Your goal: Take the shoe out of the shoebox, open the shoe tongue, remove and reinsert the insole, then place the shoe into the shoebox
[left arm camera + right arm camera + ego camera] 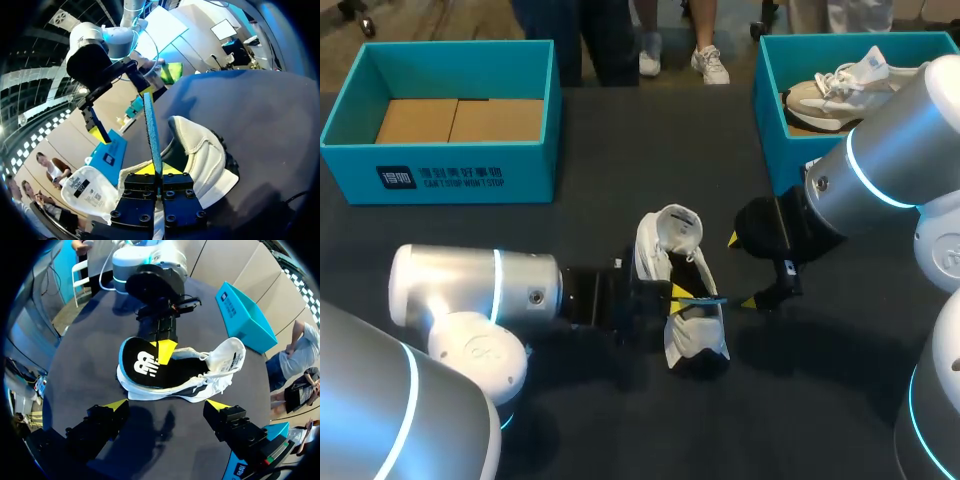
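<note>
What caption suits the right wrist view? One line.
Left gripper grips the black insole at the white shoe; right gripper open.

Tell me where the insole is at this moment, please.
In the head view the insole is at the middle of the table, clamped in the left jaws over the white shoe; the open right jaws are close at its right.

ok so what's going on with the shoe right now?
The left tool is shut on the insole, holding it on edge at the opening of the white shoe. The shoe lies on the table, outside both shoeboxes. The right tool is open beside the shoe and touches nothing. I can't tell whether the insole is coming out or going in.
</note>
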Controlling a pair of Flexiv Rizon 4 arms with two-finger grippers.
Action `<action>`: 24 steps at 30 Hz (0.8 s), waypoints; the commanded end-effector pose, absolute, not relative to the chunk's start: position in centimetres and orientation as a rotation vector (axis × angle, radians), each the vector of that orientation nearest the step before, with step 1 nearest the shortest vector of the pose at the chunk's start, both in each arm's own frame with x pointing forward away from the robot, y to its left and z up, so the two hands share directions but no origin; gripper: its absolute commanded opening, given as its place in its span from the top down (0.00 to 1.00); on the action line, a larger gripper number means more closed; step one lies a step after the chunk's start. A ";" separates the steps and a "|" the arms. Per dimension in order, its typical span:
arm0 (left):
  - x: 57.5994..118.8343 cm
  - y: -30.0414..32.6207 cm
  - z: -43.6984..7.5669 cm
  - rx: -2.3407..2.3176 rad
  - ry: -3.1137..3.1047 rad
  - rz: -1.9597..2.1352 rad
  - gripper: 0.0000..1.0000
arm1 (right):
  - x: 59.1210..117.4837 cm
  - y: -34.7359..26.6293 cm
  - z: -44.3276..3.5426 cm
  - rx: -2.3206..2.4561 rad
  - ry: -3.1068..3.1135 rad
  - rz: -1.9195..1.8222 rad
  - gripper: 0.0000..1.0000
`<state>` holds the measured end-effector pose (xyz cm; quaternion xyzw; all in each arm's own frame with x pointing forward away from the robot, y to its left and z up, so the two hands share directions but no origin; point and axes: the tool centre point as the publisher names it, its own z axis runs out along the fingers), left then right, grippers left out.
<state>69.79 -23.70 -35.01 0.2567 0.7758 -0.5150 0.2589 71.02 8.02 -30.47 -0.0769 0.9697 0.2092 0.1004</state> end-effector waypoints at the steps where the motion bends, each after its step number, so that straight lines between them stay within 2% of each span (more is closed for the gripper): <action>1: 69.7 -23.5 -34.2 0.694 2.149 -1.358 0.58 | 70.9 8.0 -30.5 -0.228 2.863 0.620 0.00; 3: 69.7 -23.4 -33.8 0.697 2.150 -1.349 0.50 | 70.9 8.0 -30.5 -0.228 2.863 0.620 0.00; 6: 69.7 -23.2 -33.4 0.689 2.163 -1.343 0.49 | 70.9 8.0 -30.5 -0.228 2.863 0.620 0.00; 10: 69.5 -23.0 -33.1 0.682 2.189 -1.325 0.53 | 70.9 8.0 -30.5 -0.228 2.863 0.620 0.00; 14: 69.3 -22.8 -32.7 0.673 2.222 -1.304 0.50 | 70.9 8.0 -30.5 -0.228 2.863 0.620 0.00; 15: 69.3 -22.7 -32.7 0.671 2.245 -1.284 0.47 | 70.9 8.0 -30.5 -0.228 2.863 0.620 0.00; 17: 69.3 -22.7 -32.8 0.656 2.276 -1.251 0.47 | 70.9 8.0 -30.5 -0.228 2.863 0.620 0.00; 24: 69.2 -23.3 -33.1 0.648 2.334 -1.217 0.62 | 70.9 8.0 -30.5 -0.228 2.863 0.620 0.00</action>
